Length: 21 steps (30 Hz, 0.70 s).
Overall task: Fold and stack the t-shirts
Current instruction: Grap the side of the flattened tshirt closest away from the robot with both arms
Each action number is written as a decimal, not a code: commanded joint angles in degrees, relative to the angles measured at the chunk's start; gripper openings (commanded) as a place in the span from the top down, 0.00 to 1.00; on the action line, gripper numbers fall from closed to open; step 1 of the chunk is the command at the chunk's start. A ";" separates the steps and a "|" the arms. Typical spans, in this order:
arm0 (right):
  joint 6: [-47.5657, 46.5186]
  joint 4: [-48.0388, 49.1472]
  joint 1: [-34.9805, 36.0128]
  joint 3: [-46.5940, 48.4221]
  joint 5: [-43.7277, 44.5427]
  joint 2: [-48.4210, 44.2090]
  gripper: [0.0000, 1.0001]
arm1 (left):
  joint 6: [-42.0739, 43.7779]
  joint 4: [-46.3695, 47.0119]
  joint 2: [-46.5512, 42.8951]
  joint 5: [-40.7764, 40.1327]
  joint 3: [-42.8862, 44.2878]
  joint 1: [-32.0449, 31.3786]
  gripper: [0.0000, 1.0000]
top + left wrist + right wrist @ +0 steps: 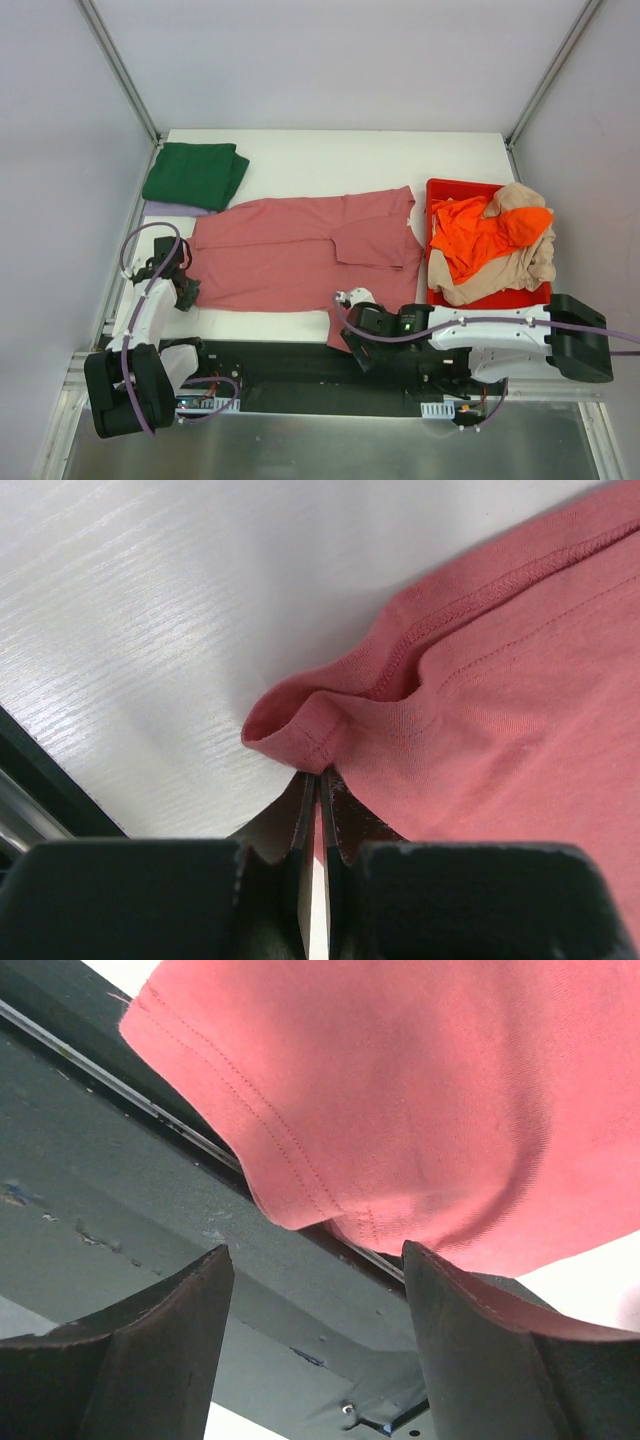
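Matt, soft rose-red knit cloth t-shirt [500, 730] on a white, faintly wood-grained table [130, 630].

Pinching at left, gaping at right.

With the left arm [140, 320] upright from its base and crooked inward at the wrist, clamping the left claw [186, 290] fully together on a hem fold of the rose-red t-shirt [480, 710]. With the right arm [480, 330] stretched low and leftward along the near side, holding the right claw [350, 305] parted, dark fingers [150, 1350] well apart.
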 commanded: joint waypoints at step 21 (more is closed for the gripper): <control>-1.10 -8.06 1.46 9.25 6.98 3.96 0.98 | -0.37 0.41 -2.90 -2.24 1.19 0.53 1.00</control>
